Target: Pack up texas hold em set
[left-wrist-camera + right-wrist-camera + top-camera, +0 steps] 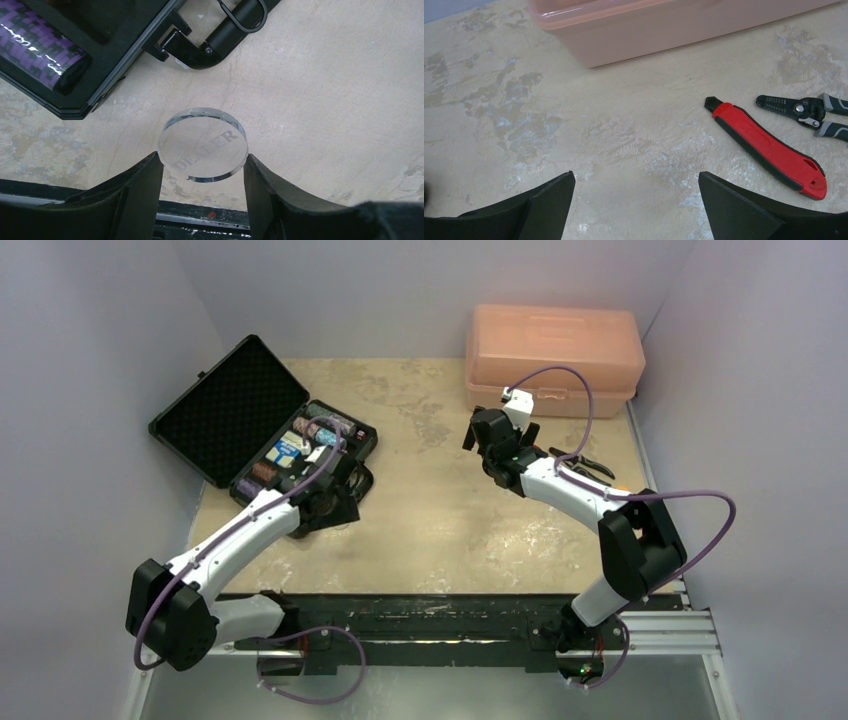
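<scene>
We see a clear round acrylic disc (202,145) with frosted grey DEALER lettering, a black hard briefcase (228,410) with dimpled black foam, a purple-and-black checked chip row (37,47), a translucent pink plastic toolbox (553,355), a red-and-black utility knife (769,147) and a mottled beige tabletop (450,530).

**Case open, dealer disc in my grip**

The black case (228,408) sits open at the left of the table (325,100), its foam-lined lid leaning back. The chip rows (265,472) and blue card decks (288,448) lie in its foam slots. The clear disc (204,145), engraved DEALER, is pinched edge to edge in my left gripper (202,160). It is tilted, above the table and near the case handle (220,35).
</scene>
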Controlling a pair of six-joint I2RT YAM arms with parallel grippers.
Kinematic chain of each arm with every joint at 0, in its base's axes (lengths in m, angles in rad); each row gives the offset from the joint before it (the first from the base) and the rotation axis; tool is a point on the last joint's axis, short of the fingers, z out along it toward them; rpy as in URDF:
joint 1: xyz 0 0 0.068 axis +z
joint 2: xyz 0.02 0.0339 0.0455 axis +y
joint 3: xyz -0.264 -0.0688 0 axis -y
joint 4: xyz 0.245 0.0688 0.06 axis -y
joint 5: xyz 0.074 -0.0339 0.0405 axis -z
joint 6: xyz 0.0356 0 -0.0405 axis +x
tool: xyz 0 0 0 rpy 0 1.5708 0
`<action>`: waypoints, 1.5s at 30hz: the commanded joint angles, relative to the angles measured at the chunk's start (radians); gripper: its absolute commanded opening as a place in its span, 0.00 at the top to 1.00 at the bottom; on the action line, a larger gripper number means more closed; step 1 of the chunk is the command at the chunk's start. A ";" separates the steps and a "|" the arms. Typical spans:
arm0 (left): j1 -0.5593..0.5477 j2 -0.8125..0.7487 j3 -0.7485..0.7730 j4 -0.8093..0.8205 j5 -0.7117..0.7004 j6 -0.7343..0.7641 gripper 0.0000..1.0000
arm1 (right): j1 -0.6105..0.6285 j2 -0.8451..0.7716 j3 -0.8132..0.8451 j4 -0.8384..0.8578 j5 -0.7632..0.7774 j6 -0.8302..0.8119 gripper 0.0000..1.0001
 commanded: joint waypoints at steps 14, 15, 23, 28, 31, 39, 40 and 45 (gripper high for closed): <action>0.274 -0.044 0.187 -0.055 -0.020 0.167 0.75 | -0.004 -0.034 -0.011 0.033 0.001 0.009 0.01; 0.294 -0.035 0.201 -0.050 -0.004 0.180 0.75 | -0.003 -0.034 -0.011 0.033 0.001 0.009 0.01; 0.413 0.080 0.348 -0.038 0.053 0.228 0.75 | -0.004 -0.036 -0.012 0.035 -0.001 0.008 0.01; 0.467 0.156 0.422 -0.027 0.061 0.236 0.75 | -0.003 -0.032 -0.010 0.034 -0.005 0.009 0.01; 0.505 0.220 0.468 -0.021 0.080 0.241 0.75 | -0.004 -0.028 -0.008 0.032 -0.009 0.011 0.01; 0.610 0.415 0.599 -0.019 0.170 0.251 0.75 | -0.004 -0.027 -0.007 0.031 -0.008 0.007 0.01; 0.617 0.439 0.619 -0.028 0.174 0.253 0.75 | -0.003 -0.027 -0.006 0.030 -0.008 0.006 0.01; 0.638 0.541 0.690 -0.042 0.166 0.270 0.76 | -0.003 -0.027 -0.003 0.027 -0.008 0.005 0.01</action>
